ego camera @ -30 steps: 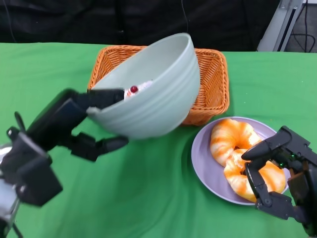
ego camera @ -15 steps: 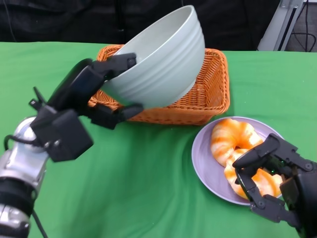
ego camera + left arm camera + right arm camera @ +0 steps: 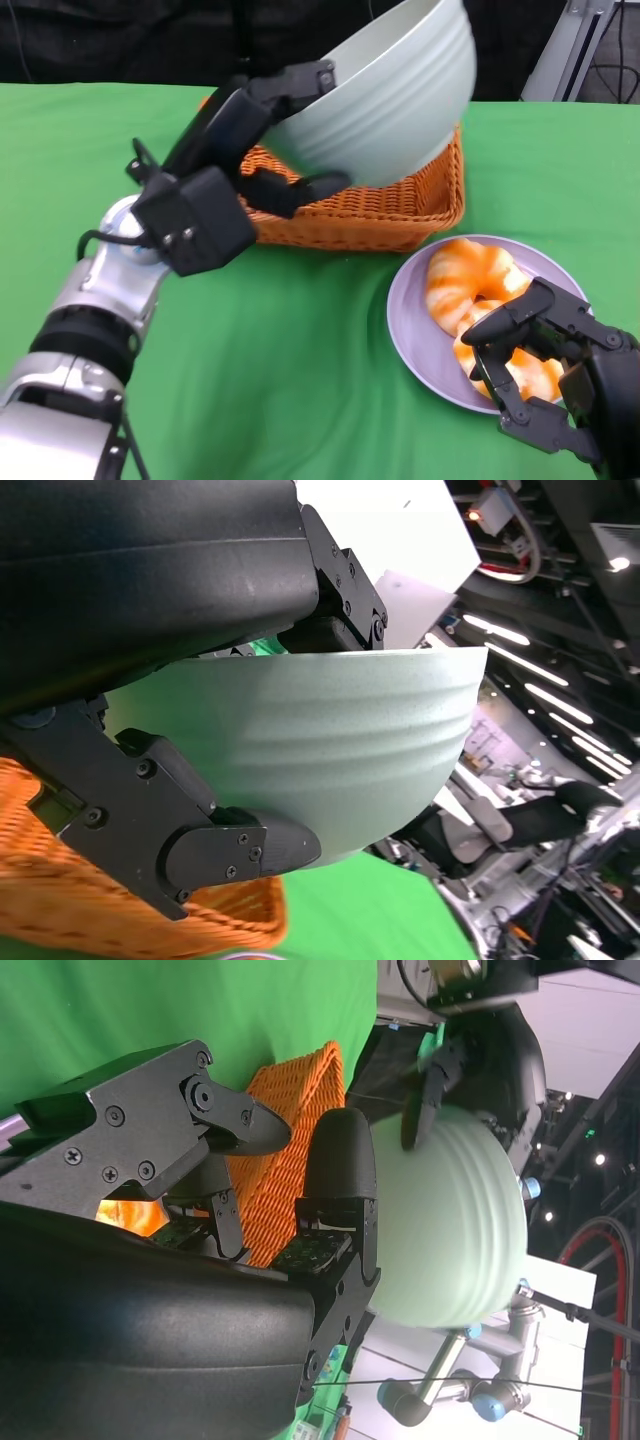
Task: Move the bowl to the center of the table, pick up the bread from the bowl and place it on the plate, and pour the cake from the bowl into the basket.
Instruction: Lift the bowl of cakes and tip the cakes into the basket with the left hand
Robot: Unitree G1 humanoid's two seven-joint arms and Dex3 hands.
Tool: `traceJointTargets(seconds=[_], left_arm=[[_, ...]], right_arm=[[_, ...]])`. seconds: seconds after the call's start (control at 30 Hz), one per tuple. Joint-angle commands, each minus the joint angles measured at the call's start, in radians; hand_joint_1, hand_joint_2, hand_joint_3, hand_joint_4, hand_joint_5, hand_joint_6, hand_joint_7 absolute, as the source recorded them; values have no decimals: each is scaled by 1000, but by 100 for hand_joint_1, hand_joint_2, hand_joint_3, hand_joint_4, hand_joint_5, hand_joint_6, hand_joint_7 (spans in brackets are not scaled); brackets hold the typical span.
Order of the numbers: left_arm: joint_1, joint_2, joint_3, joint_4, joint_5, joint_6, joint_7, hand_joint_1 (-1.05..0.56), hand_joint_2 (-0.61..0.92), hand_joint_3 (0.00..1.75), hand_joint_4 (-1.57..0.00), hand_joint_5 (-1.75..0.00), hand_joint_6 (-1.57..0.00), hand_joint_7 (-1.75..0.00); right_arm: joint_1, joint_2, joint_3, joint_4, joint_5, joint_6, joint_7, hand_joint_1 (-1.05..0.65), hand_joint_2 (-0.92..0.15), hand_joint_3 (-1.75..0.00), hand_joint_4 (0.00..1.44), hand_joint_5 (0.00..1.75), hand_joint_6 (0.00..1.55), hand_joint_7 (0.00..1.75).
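Above the woven orange rectangular basket [image 3: 400, 205] you have the pale green ribbed bowl [image 3: 395, 95] raised clear of the table and tipped steeply, its mouth turned up and to the left, so its rounded outside and a strip of its inside show. Your left hand [image 3: 265, 135] grips the bowl at the rim: one black finger lies over the edge, another presses the outer wall from below. The left wrist view shows the same clamp, fingers [image 3: 215, 845] against the bowl's underside with the basket weave just beneath. The bowl's contents are hidden, so you cannot tell where the cake is.

Just beside the basket, toward your right arm, sits the round lilac plate [image 3: 420, 330] on the green table [image 3: 300, 370]. On it lies the orange-and-white glazed twisted bread [image 3: 465, 280]. Your right hand [image 3: 540, 370] hovers over the plate's near part, fingers apart and curled, holding nothing; its fingertips sit close to the bread, though you cannot tell whether they touch it.
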Motion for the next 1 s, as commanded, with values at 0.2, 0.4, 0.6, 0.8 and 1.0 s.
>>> traceJointTargets(seconds=[0.2, 0.4, 0.6, 0.8, 1.0], left_arm=[[-69, -41, 17, 50, -5, 29, 53, -20, 71, 89, -79, -175, -67, -145], [-90, -102, 18, 97, -9, 61, 95, -17, 72, 90, -80, -175, -67, -147], [-114, -170, 81, 114, -109, 163, 34, -19, 76, 82, -80, -175, -65, -150], [-149, -224, 182, 119, -267, 305, -95, -22, 74, 81, -66, -172, -66, -143], [-174, -259, 278, 111, -400, 479, -175, -22, 69, 88, -72, -165, -68, -141]], right_arm=[[-16, -7, -8, 34, 1, -36, -7, 1, -61, -90, 68, 155, 65, 126], [-22, -5, -18, 46, 0, -41, -21, -2, -61, -91, 72, 151, 66, 124], [-25, -11, -20, 56, 5, -50, -18, -2, -61, -90, 74, 150, 68, 123], [-27, -8, -17, 64, 1, -54, -20, -1, -60, -91, 74, 149, 69, 121], [-25, -9, -17, 65, 0, -59, -19, 0, -60, -92, 72, 149, 68, 120]])
